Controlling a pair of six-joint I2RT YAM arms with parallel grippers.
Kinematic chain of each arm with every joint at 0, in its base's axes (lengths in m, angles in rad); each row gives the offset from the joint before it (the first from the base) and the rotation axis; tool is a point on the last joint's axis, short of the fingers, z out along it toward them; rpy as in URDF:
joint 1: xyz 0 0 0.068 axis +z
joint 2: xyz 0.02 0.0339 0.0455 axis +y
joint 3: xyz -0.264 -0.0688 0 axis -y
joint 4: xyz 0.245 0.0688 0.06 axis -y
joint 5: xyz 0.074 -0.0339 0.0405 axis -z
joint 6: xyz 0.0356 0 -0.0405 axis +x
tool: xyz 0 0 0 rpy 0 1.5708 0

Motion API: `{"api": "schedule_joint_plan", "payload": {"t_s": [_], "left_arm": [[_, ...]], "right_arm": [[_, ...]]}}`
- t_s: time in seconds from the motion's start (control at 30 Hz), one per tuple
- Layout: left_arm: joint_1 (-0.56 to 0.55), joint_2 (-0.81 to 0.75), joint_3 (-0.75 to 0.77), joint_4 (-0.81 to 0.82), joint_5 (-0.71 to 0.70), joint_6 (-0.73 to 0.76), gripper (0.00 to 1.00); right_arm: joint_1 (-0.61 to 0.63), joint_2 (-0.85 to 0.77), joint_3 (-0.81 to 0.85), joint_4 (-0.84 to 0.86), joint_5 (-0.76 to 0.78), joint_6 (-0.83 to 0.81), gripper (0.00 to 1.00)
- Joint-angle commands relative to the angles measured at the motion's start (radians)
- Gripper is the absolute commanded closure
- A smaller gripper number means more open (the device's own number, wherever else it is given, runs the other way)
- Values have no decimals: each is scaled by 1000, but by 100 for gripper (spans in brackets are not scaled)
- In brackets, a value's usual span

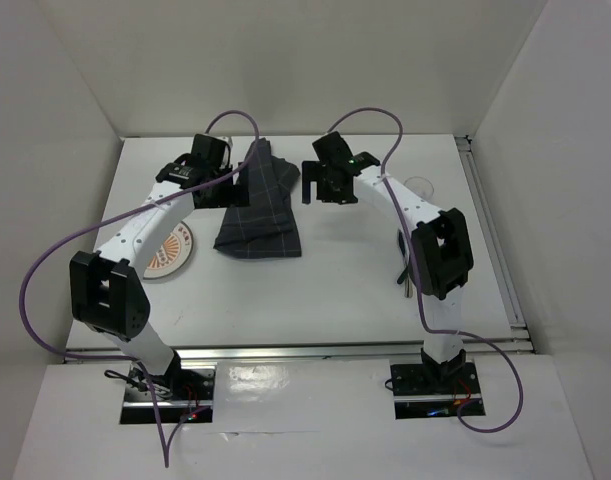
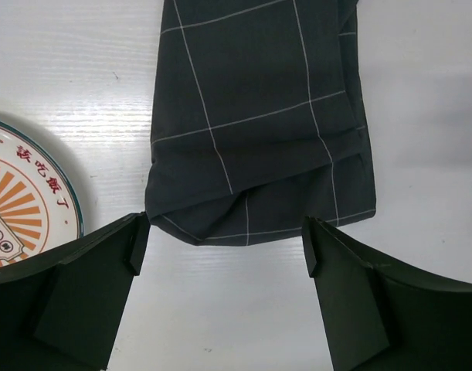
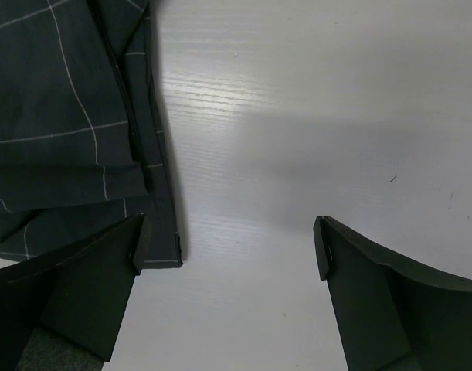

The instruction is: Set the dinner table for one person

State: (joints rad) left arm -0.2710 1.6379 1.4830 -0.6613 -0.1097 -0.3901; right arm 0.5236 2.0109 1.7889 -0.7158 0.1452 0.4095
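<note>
The white dinner table [image 1: 335, 290] carries a dark grey checked cloth mat [image 1: 257, 205], rumpled and partly folded, at the middle far side. My left gripper [image 1: 207, 178] hovers open and empty at the mat's left side. In the left wrist view [image 2: 224, 239] its fingers stand wide apart just short of the mat's folded end [image 2: 259, 131], above bare table [image 2: 236, 309]. My right gripper [image 1: 328, 190] hovers open and empty just right of the mat. In the right wrist view [image 3: 229, 243] the mat's corner [image 3: 58, 139] lies by the left finger, with bare table [image 3: 297, 116] between the fingers.
A round plate [image 1: 170, 252] with an orange sunburst print lies left of the mat, partly under my left arm; its rim shows in the left wrist view [image 2: 19, 201]. A dark thin utensil [image 1: 406, 282] lies by my right arm. A clear glass [image 1: 419, 185] stands far right.
</note>
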Motion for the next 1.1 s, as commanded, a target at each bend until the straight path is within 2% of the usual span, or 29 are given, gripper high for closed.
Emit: {"api": "schedule_joint_plan", "payload": {"t_s": [0.0,0.13,0.23,0.3,0.37,0.53,0.63,0.67,0.73,0.77,1.07], "left_arm": [[1,-20,34,6,33,19,0],[-54,-38,16,31,-34,33,0],[-135,-73,-51,128,-105,100,0],[-161,-64,-21,129,-114,120,0],[-172,5,60,-5,-84,141,0],[-212,71,95,-43,-70,177,14],[-238,85,86,0,-42,206,18],[-238,94,86,0,-42,206,25],[-260,146,125,0,-53,206,27],[-260,164,125,-9,-53,206,32],[-290,393,267,-29,-50,226,40]], "right_arm": [[4,-43,-29,45,-2,6,0],[4,-52,-40,55,-36,-4,0],[4,-61,-40,55,-56,-14,0],[4,-84,-62,55,-67,-24,0],[4,-122,-72,65,-82,-37,0],[4,-248,-178,76,-61,-46,3],[-5,-354,-247,85,-47,-46,4],[-5,-380,-262,85,-47,-46,6],[-14,-448,-293,85,-36,-46,7],[-14,-468,-293,85,-15,-46,7],[-42,-667,-365,33,151,66,10]]}}
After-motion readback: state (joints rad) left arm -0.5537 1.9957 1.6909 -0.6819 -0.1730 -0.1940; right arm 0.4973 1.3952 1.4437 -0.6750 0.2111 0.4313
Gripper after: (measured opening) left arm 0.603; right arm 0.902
